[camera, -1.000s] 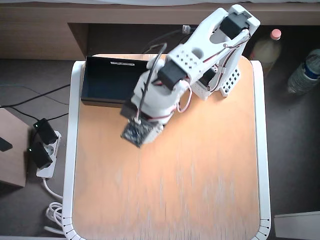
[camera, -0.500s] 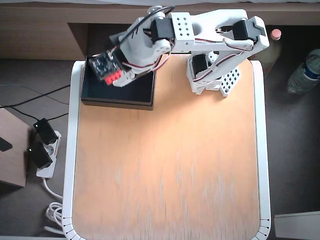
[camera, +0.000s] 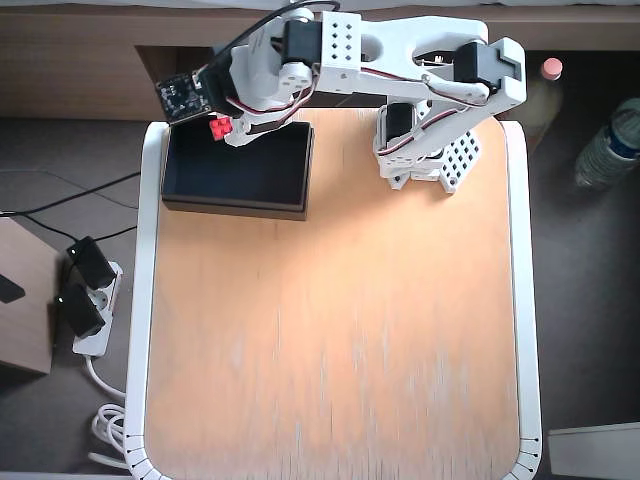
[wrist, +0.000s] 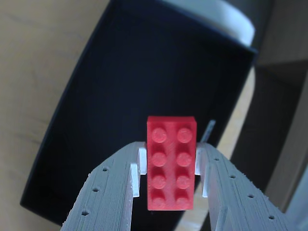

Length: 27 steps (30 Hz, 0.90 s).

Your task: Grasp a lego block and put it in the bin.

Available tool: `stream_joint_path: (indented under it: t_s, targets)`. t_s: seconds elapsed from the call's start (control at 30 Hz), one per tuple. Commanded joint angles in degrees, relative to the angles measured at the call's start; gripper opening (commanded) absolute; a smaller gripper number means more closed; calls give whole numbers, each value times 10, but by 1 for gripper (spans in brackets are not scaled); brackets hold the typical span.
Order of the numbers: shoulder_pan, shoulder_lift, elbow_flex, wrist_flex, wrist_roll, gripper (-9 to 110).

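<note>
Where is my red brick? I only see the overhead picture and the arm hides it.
Observer: The wrist view shows the lego block clamped between the fingers of the gripper, studs facing the camera.
Child: Is it over the box?
Observer: Yes, the dark floor of the bin fills the wrist view behind the block.
Child: Is anything in the box?
Observer: The part of the floor the wrist view shows looks bare.

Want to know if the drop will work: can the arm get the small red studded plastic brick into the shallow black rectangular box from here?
Probably yes: the hand holds the brick above the box's open interior, nothing between.
</note>
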Motion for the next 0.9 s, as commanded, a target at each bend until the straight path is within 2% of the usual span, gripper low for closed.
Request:
stream_joint_path:
  t_s: [0.0, 0.47, 0.77, 0.87]
  targets:
    - [8, -21, -40, 1, -6, 0]
    - [6, -92, -33, -86, -19, 2]
    - [7, -97, -33, -104, -11, 16]
    - [4, -95, -34, -107, -7, 17]
